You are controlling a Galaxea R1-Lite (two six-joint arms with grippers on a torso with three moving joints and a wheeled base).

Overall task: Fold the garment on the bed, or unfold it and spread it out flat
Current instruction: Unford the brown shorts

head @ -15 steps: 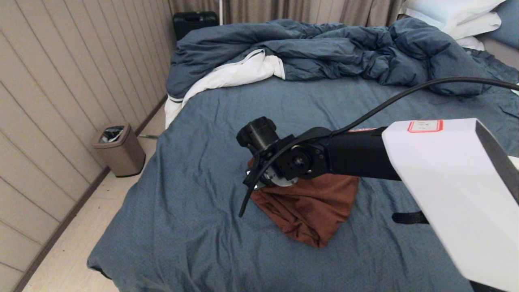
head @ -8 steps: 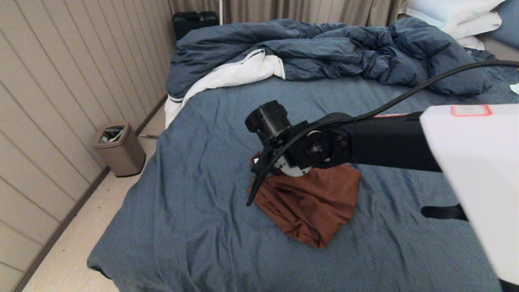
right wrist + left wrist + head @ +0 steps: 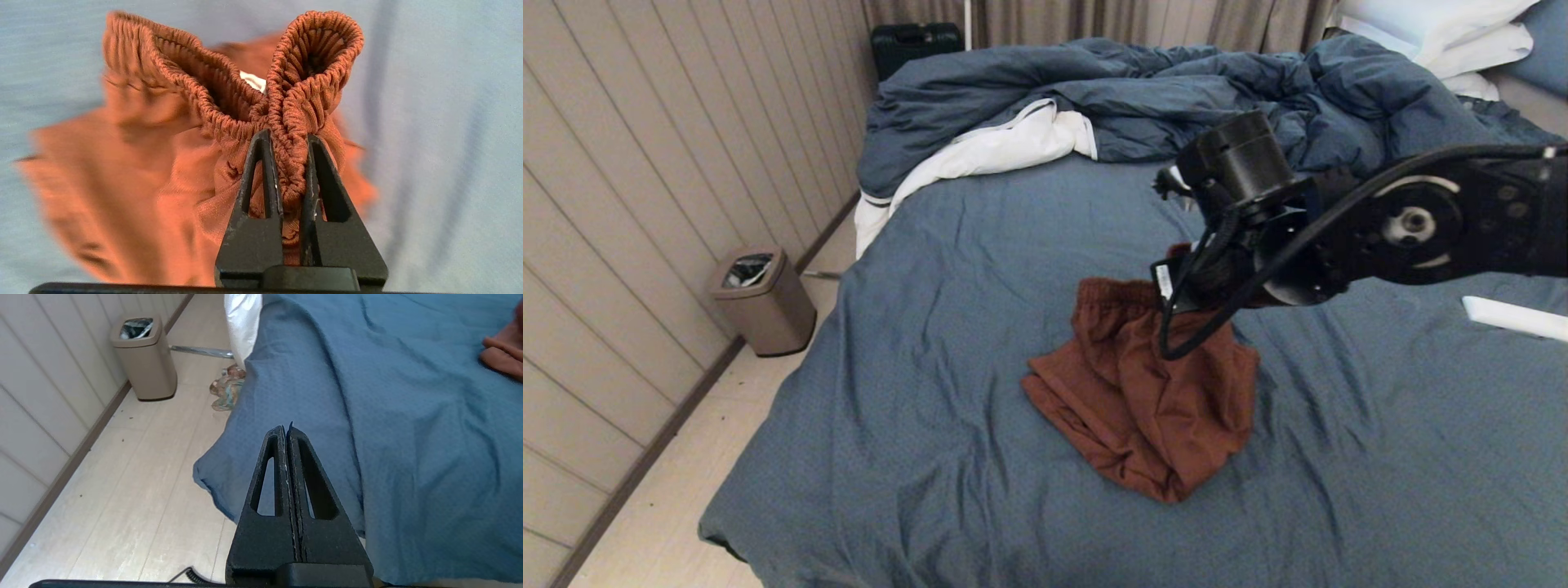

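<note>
The garment, rust-brown shorts, lies crumpled in the middle of the bed, its lower part resting on the slate-blue sheet. Its gathered waistband is pulled up off the sheet. My right gripper is shut on a bunched loop of that waistband; in the head view the black wrist hides the fingers. A bit of white label shows inside the waistband. Drawstring and print are hidden. My left gripper is shut and empty, hanging over the bed's near left corner, apart from the shorts.
A rumpled blue duvet with white lining fills the back of the bed, white pillows at the far right. A tan bin stands by the wall, a cloth lies on the floor. A white bar shows at the right.
My right arm has swung right and away from me, rising, with the waistband in its grip. The top of the shorts has been drawn up and out from the heap.
</note>
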